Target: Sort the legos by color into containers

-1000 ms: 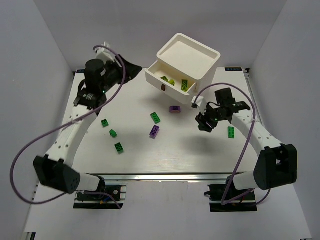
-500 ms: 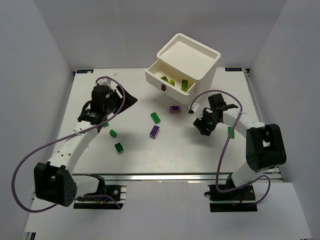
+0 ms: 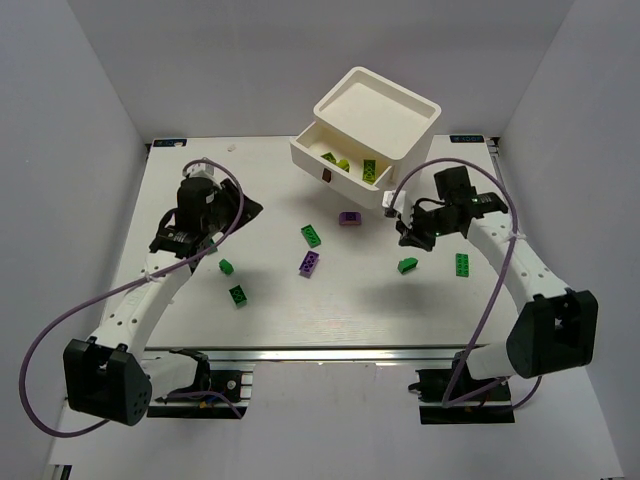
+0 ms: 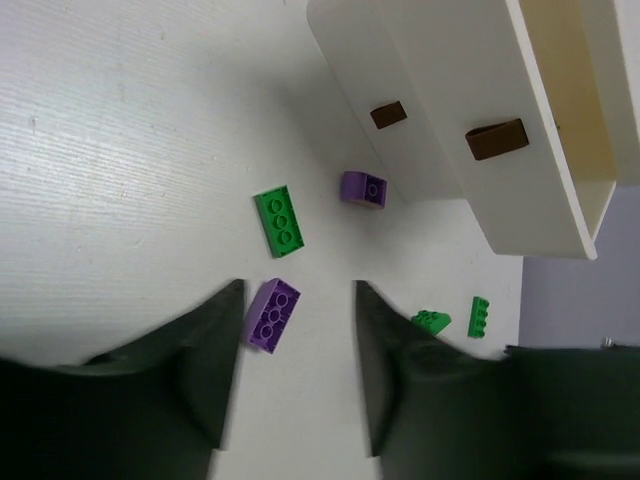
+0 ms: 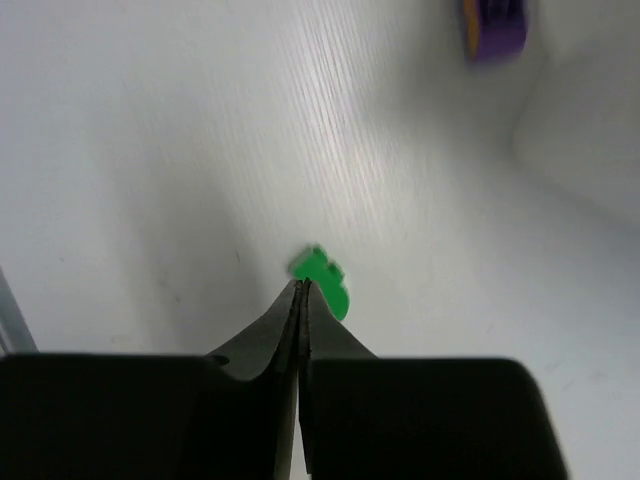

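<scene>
Two white containers sit stacked at the back, the upper bin askew on the lower bin, which holds yellow-green legos and a green one. My right gripper is shut with nothing between its jaws. A green lego lies on the table just past its tips. My left gripper stands open over bare table, with a purple lego just past its left fingertip. The stacked bins show their brown marks.
Loose legos on the table: green ones and a purple one near the bins. The left wrist view also shows a green lego, a purple lego and two green legos.
My right gripper has shut and pulled back toward the bins, uncovering a green lego on the table. My left arm has come down over the left side, covering one green lego there.
</scene>
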{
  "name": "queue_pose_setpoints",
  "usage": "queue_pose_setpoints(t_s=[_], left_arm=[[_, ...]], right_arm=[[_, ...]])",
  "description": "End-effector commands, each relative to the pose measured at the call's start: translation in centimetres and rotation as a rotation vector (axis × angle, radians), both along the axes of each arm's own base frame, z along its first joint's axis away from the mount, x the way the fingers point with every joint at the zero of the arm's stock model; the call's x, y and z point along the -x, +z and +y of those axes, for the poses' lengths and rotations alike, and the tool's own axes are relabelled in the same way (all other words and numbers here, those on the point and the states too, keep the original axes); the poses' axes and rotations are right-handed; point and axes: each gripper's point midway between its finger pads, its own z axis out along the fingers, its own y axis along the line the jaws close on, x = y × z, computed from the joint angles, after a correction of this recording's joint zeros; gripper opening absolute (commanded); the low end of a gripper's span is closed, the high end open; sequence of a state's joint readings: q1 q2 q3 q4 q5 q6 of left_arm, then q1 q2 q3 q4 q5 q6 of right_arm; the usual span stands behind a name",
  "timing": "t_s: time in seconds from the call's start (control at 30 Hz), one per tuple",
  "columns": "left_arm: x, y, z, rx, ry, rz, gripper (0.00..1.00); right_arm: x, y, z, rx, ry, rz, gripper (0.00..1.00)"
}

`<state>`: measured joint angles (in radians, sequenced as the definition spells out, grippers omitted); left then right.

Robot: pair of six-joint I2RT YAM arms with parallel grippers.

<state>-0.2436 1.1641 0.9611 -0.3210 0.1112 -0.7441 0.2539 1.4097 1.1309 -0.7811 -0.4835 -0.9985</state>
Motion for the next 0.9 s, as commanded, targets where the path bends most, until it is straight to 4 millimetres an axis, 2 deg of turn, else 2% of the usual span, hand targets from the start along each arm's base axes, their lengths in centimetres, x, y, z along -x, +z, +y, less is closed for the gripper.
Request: queue_pose_setpoints(t_s=[0.0, 0.03, 0.07, 0.1, 0.13, 0.17, 0.2, 0.23, 0.27, 0.3, 0.33, 0.37, 0.4, 0.43, 0.47, 0.5, 0.53, 0.6, 0.63, 0.67, 0.73, 0.8, 0.87], left_arm=[[0.6, 0.0, 0.9, -0.008, 0.025, -0.011, 0.49], [0.6, -0.3, 0.8, -0.008, 0.024, -0.005, 0.39], [0.5, -0.3, 1.1, -0.007, 0.030, -0.004, 0.21], [0.6, -0.3, 1.0, -0.006, 0.026, -0.004, 0.16], [0.6, -0.3, 1.0, -0.003, 0.026, -0.002, 0.13], [0.7, -0.2, 1.0, -0.001, 0.023, -0.003, 0.13], [0.7, -0.3, 0.9, 0.002, 0.023, 0.000, 0.15], [0.8, -0.1, 0.9, 0.007, 0.025, -0.003, 0.18], [1.0, -0.3, 1.0, 0.008, 0.026, -0.003, 0.23], [1.2, -0.2, 1.0, 0.013, 0.027, -0.003, 0.36], [1.3, -0.3, 1.0, 0.015, 0.028, -0.002, 0.42], [1.4, -0.3, 1.0, 0.024, 0.031, -0.002, 0.46], [1.6, -0.3, 1.0, 0.029, 0.029, -0.005, 0.53], [1.8, -0.4, 0.8, 0.035, 0.024, -0.003, 0.53], [1.8, -0.2, 0.8, 0.042, 0.021, -0.009, 0.54], [1.9, -0.1, 0.7, 0.045, 0.019, -0.011, 0.54], [1.9, -0.1, 0.7, 0.047, 0.015, -0.012, 0.57], [2.0, -0.1, 0.3, 0.065, -0.003, -0.017, 0.58], [1.9, -0.1, 0.0, 0.074, -0.011, -0.019, 0.61], [1.8, 0.1, -0.4, 0.088, -0.032, -0.030, 0.62], [1.5, -0.4, -1.0, 0.103, -0.054, -0.019, 0.63], [1.1, 0.0, -1.7, 0.132, -0.087, -0.036, 0.65], [0.3, -0.1, -2.3, 0.147, -0.108, -0.040, 0.65]], right_arm=[[3.7, 6.1, 4.6, -0.251, 0.289, -0.050, 0.00], [3.8, 7.1, 6.3, -0.272, 0.333, -0.074, 0.00], [2.3, 7.6, 7.2, -0.274, 0.336, -0.129, 0.00], [1.3, 7.2, 8.0, -0.262, 0.325, -0.128, 0.00], [0.6, 7.9, 9.4, -0.243, 0.326, -0.149, 0.00], [-0.3, 8.3, 9.9, -0.236, 0.312, -0.168, 0.00], [-1.5, 7.7, 10.6, -0.226, 0.298, -0.163, 0.00], [-2.9, 9.1, 11.9, -0.221, 0.272, -0.213, 0.00], [-4.1, 9.4, 12.4, -0.217, 0.232, -0.227, 0.00], [-5.6, 8.5, 12.9, -0.200, 0.192, -0.220, 0.00], [-7.5, 8.6, 13.5, -0.159, 0.132, -0.277, 0.04], [-9.1, 9.7, 13.8, -0.163, 0.047, -0.297, 0.05], [-10.8, 8.4, 14.0, -0.104, -0.011, -0.305, 0.05], [-12.0, 8.3, 13.8, -0.079, -0.056, -0.321, 0.06], [-13.5, 9.7, 13.9, -0.081, -0.111, -0.364, 0.07], [-14.6, 9.1, 13.7, -0.054, -0.151, -0.369, 0.08], [-15.9, 9.2, 12.7, -0.012, -0.217, -0.402, 0.07], [-17.0, 9.6, 12.2, -0.011, -0.258, -0.440, 0.09], [-18.0, 9.8, 10.5, 0.053, -0.345, -0.501, 0.10], [-18.4, 9.7, 9.9, 0.070, -0.380, -0.530, 0.10], [-19.0, 9.8, 9.8, 0.072, -0.404, -0.553, 0.11], [-19.3, 9.5, 10.1, 0.076, -0.412, -0.551, 0.12], [-19.8, 10.1, 10.5, 0.060, -0.410, -0.557, 0.13]])
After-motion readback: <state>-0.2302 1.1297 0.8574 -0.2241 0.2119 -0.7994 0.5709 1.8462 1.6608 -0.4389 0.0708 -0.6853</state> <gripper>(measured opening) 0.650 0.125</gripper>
